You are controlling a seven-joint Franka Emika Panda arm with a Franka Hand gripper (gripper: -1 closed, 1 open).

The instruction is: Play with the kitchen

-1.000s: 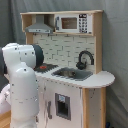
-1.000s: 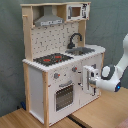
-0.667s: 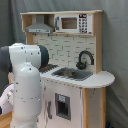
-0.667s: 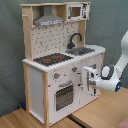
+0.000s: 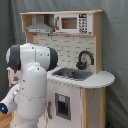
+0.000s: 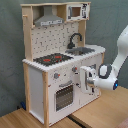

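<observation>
While the kitchen [image 6: 52,75] stands on the wooden worktop [image 6: 100,112] against a grey curtain [image 5: 116,45], the claw [image 6: 86,80] sits at its white front panel beside the oven door [image 6: 64,96]; its opening cannot be told.

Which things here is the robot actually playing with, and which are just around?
Part of the job:
- the toy kitchen, with its stovetop, faucet, sink, oven door, hood and microwave
- the robot's claw, close to the kitchen's front

Just around:
- the grey curtain behind
- the wooden worktop
</observation>
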